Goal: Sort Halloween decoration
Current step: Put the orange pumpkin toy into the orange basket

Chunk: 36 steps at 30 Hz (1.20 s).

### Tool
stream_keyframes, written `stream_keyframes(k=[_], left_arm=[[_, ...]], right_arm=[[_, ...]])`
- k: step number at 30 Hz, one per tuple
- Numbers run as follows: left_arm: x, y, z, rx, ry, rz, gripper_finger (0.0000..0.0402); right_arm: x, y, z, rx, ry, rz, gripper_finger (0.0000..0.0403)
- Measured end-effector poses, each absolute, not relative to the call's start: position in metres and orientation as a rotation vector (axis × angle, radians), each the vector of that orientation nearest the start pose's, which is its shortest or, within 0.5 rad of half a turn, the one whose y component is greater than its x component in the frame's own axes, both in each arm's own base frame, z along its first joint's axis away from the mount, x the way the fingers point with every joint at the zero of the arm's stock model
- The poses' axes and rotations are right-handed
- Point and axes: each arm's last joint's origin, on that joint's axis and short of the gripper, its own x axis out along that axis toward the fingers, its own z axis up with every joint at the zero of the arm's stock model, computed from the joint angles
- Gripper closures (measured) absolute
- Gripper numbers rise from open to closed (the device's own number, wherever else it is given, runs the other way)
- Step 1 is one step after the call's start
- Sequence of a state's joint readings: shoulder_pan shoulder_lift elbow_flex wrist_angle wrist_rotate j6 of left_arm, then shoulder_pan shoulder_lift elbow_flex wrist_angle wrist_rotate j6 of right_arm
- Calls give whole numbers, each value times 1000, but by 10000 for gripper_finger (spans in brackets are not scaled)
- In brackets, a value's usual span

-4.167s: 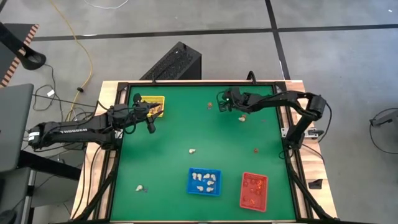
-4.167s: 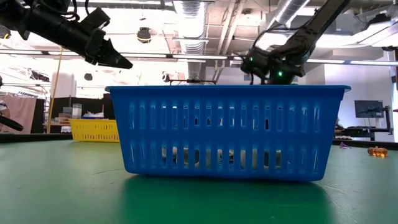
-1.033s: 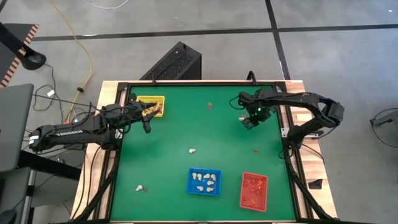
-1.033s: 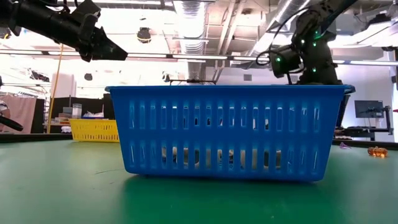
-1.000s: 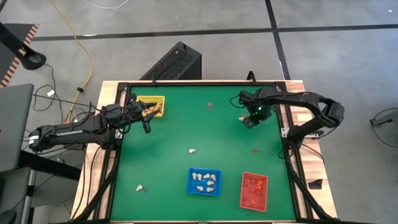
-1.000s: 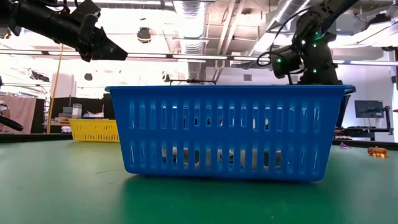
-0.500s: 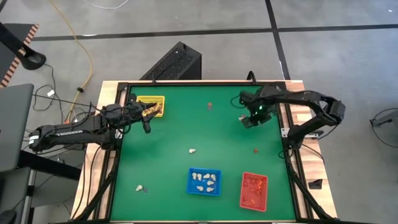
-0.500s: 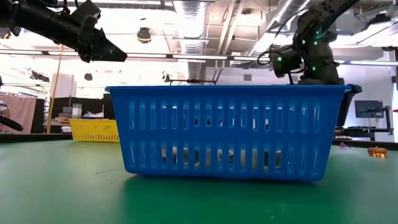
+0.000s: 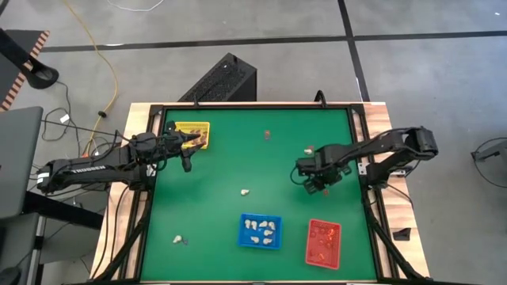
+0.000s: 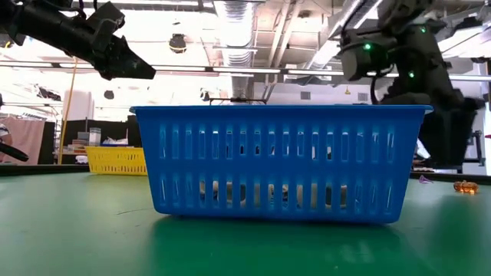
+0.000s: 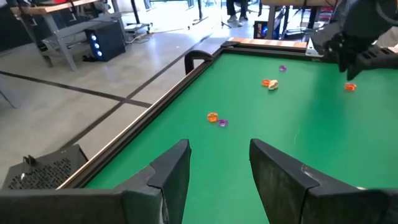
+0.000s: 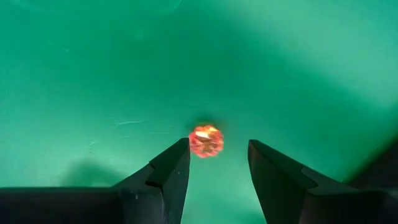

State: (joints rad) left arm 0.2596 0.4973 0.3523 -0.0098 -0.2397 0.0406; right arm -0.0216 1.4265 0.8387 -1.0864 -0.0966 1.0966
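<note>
Orange-red and knobbly, a tiny round trinket (image 12: 206, 141) lies on the green felt tabletop (image 9: 238, 158), right between the right gripper's (image 12: 214, 163) parted fingers (image 12: 169, 168), above the red plastic tray (image 9: 323, 241). The left gripper (image 11: 214, 171), fingers apart, hovers beside the yellow plastic tray (image 9: 192, 131).

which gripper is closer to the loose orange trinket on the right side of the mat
Right. The right gripper hangs open directly over the orange trinket, which lies just ahead of its fingertips. The left gripper is across the table, open at the yellow tray.
</note>
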Motion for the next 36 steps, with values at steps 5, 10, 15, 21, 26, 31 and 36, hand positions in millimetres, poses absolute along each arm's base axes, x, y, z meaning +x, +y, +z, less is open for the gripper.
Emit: stream_keyframes(k=[5,10,15,21,26,31,36], left_arm=[[128,41,239,30,165,495,244],[128,41,239,12,160,496,244],[128,41,239,11,160,496,244],[128,41,239,1,157,497,244],[128,41,239,1,157,497,244],[128,41,239,-3,156,497,244],[128,41,239,-3,156,497,244]], right_arm=[[207,6,164,947,1516,-790,210],[204,12,160,948,1531,-787,210],[200,15,153,935,1537,-777,210],[198,15,147,920,1534,-749,210],[201,15,147,912,1513,-712,218],[202,15,147,912,1512,-697,250],[203,16,149,924,1520,-684,282]])
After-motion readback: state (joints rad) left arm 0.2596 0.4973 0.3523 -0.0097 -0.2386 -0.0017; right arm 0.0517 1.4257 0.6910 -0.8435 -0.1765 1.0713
